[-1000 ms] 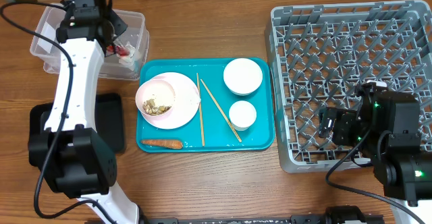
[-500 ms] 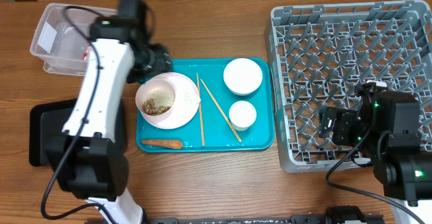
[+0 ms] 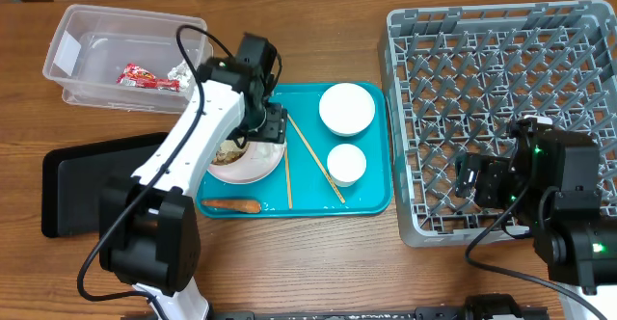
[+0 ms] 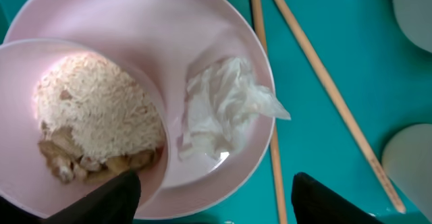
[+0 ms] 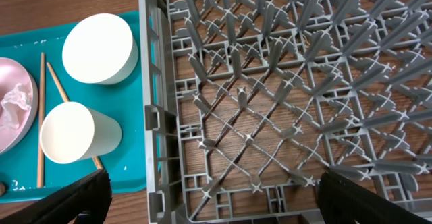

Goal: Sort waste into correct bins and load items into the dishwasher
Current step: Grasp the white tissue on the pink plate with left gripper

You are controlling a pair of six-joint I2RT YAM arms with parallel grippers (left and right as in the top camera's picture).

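My left gripper (image 3: 271,127) hangs open and empty over the pink plate (image 3: 243,172) on the teal tray (image 3: 376,200). In the left wrist view its fingers (image 4: 216,204) straddle the plate's near rim. The plate (image 4: 169,21) holds a crumpled white napkin (image 4: 223,102) and a pink bowl (image 4: 17,129) of rice and food scraps. Two chopsticks (image 3: 313,156), a white bowl (image 3: 346,108), a white cup (image 3: 346,163) and a carrot (image 3: 231,204) also lie on the tray. My right gripper (image 3: 474,180) is open and empty over the front left of the grey dish rack (image 3: 501,69).
A clear bin (image 3: 96,31) with wrappers (image 3: 140,75) stands at the back left. A black bin (image 3: 82,180) lies left of the tray. The right wrist view shows the rack (image 5: 283,82), the white bowl (image 5: 99,48) and the cup (image 5: 74,133).
My left arm has swung from the clear bin, right and toward the front, to above the pink plate. Wrappers now show in the bin. The right arm has not moved.
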